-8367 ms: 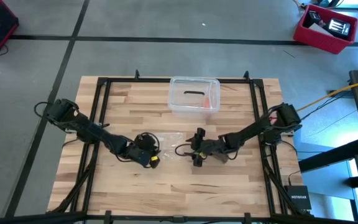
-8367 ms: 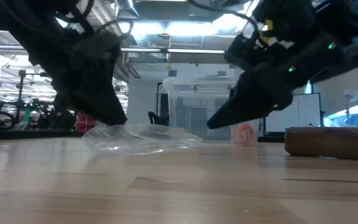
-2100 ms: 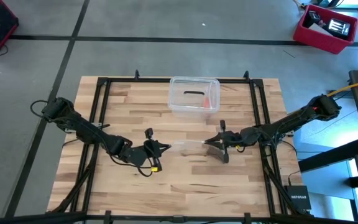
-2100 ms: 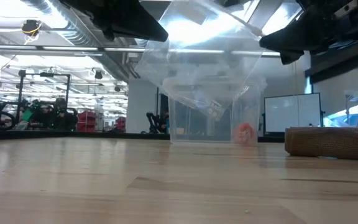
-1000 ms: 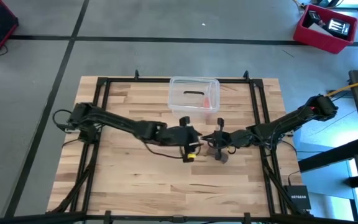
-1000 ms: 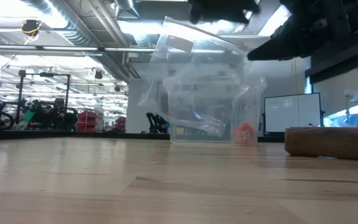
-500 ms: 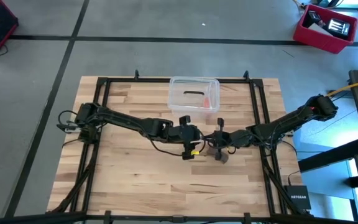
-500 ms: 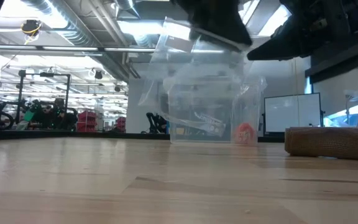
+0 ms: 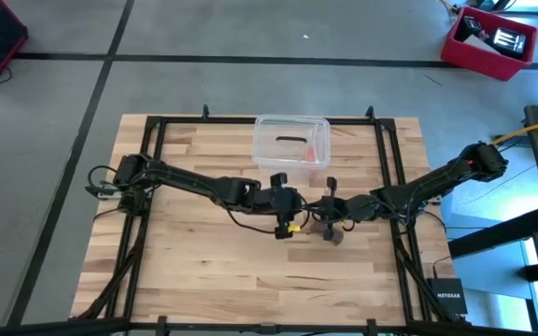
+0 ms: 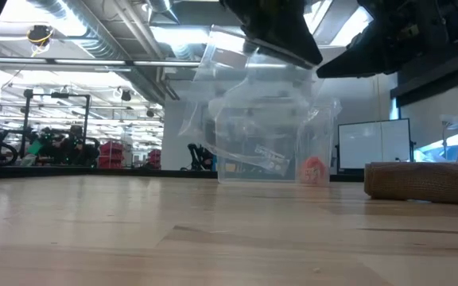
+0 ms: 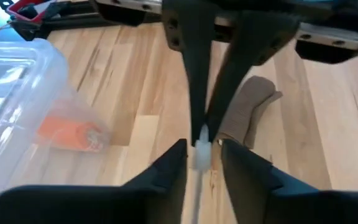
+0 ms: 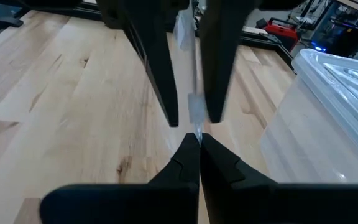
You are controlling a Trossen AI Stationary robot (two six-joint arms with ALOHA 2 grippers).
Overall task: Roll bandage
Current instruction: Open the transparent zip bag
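A small clear plastic bag [image 10: 253, 111] hangs above the middle of the table. My right gripper [image 12: 194, 142] is shut on its upper edge. My left gripper [image 11: 202, 149] has come in from the table's left. It is open, with one finger on each side of the same bag edge [image 11: 201, 153], right beside the right gripper [image 9: 318, 209]. The bandage [image 9: 333, 234] is a short brown bundle. It lies flat on the wood just near-side of the two grippers, and nothing touches it. It also shows in the low view as the bandage [image 10: 424, 181] and in the left wrist view as the bandage [image 11: 247, 112]. My right gripper pinches the clear bag's upper edge [image 12: 196, 124] between its two fingertips. It comes at the edge from the table's right, about level. The bag hangs slack below the fingers, clear of the table.
A clear plastic box [image 9: 292, 143] with a small orange thing [image 11: 67, 134] inside stands at the table's far middle, just behind the grippers. Black frame rails [image 9: 152, 168] run along the table's sides and far edge. Bare wood lies toward the near edge.
My left gripper has moved well toward the table's right and higher, up to the bag's upper edge beside my right gripper. The bag has been lifted off the table by my left gripper, and my right gripper has shut on it.
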